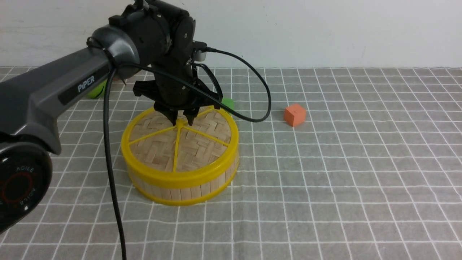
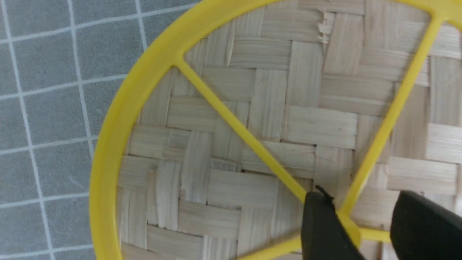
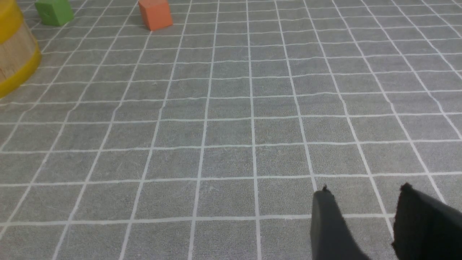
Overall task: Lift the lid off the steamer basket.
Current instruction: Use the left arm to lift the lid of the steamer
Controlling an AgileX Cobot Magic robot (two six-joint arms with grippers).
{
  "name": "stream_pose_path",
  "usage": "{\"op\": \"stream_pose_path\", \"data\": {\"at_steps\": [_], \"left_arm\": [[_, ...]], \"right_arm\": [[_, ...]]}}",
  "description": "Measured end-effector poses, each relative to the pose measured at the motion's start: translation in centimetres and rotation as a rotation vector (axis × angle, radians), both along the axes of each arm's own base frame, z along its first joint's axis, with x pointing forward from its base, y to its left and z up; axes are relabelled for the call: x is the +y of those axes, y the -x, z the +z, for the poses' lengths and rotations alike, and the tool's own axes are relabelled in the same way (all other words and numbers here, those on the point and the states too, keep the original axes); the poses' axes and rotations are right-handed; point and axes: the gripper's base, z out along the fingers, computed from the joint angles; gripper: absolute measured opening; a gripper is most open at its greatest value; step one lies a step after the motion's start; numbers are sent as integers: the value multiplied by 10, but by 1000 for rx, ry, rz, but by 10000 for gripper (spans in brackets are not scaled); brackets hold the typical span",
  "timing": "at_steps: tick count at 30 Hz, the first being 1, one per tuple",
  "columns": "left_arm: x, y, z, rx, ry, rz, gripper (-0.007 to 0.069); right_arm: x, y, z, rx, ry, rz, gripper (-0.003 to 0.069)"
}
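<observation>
Our left gripper [image 1: 181, 119] stands fingers apart, tips straddling the hub of the lid [image 1: 158, 144]. We see a grey gridded cloth [image 1: 325, 180] and a white wall [image 1: 325, 32]. The lid sits on the basket [image 1: 180, 193], left of centre. A green cube [image 1: 228, 103] lies just beyond, an orange cube [image 1: 295, 115] farther right. Our right gripper [image 3: 365, 189] hangs parted over the cloth.

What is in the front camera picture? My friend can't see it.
The robot's left claw points down, jaws apart, at the middle of a round woven lid that sits on a bamboo steamer basket. An orange cube lies to the right on the grey checked cloth, and a green cube peeks out behind the basket.
</observation>
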Motion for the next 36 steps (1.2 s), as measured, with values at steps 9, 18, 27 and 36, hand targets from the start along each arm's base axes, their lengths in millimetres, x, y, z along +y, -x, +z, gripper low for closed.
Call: {"op": "stream_pose_path", "data": {"at_steps": [9, 18, 27, 36], "left_arm": [[1, 4, 10, 33, 4, 21, 304], [15, -7, -6, 93, 75, 109, 240], [16, -9, -6, 88, 79, 110, 232], [15, -9, -6, 87, 91, 111, 111]], "right_arm": [[0, 0, 0, 0, 0, 0, 241], [0, 0, 0, 0, 0, 0, 241], [0, 0, 0, 0, 0, 0, 241], [0, 0, 0, 0, 0, 0, 241]]}}
